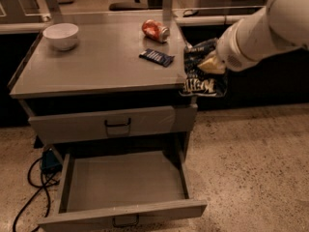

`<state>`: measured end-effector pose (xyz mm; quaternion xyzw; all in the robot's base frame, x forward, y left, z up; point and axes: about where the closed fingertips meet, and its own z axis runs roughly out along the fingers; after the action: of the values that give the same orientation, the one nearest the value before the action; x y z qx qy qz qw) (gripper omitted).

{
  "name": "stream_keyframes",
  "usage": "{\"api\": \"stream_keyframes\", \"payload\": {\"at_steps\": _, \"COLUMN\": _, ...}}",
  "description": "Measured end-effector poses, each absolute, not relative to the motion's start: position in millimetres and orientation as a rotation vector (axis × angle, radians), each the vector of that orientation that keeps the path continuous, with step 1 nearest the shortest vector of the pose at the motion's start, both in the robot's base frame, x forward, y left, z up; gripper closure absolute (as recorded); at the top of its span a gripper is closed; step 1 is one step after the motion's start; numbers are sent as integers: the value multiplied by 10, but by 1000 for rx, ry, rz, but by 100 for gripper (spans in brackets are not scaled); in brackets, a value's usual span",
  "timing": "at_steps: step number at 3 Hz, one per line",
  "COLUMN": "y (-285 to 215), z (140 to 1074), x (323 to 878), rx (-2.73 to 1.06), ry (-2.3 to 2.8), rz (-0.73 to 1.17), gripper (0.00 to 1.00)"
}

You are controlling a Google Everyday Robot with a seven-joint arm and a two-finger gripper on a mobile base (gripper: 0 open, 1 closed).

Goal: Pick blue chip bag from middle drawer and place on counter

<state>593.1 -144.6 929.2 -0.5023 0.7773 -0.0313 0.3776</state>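
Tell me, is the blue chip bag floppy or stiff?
Probably floppy: the blue chip bag looks crumpled and droops below the gripper, which holds it beside the right edge of the counter. Likely light too: one pinch carries it.

A blue wrapper point(156, 57) lies flat. Just behind it is a red can point(155, 30) on its side. Well left sits a white bowl point(61, 35), and far below-left a black cable point(29, 197) crosses the floor. Just right, the gripper point(211, 64) clutches the bag point(205, 81).

Crinkled glossy foil blue chip bag point(205, 81) in jaws at right edge of matt metal counter point(96, 66), smooth white arm point(260, 28)
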Motion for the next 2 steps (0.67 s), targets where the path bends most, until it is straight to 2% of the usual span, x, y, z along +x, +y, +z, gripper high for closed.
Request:
{"api": "stream_keyframes", "payload": {"at_steps": 1, "y": -1553, "z": 9383, "x": 6417, "rx": -1371, "ry": 2033, "rz": -160, "gripper": 100}}
{"api": "stream_keyframes", "payload": {"at_steps": 2, "y": -1280, "z": 9642, "x": 6481, "rx": -1414, "ry": 2009, "rz": -142, "gripper": 100}}
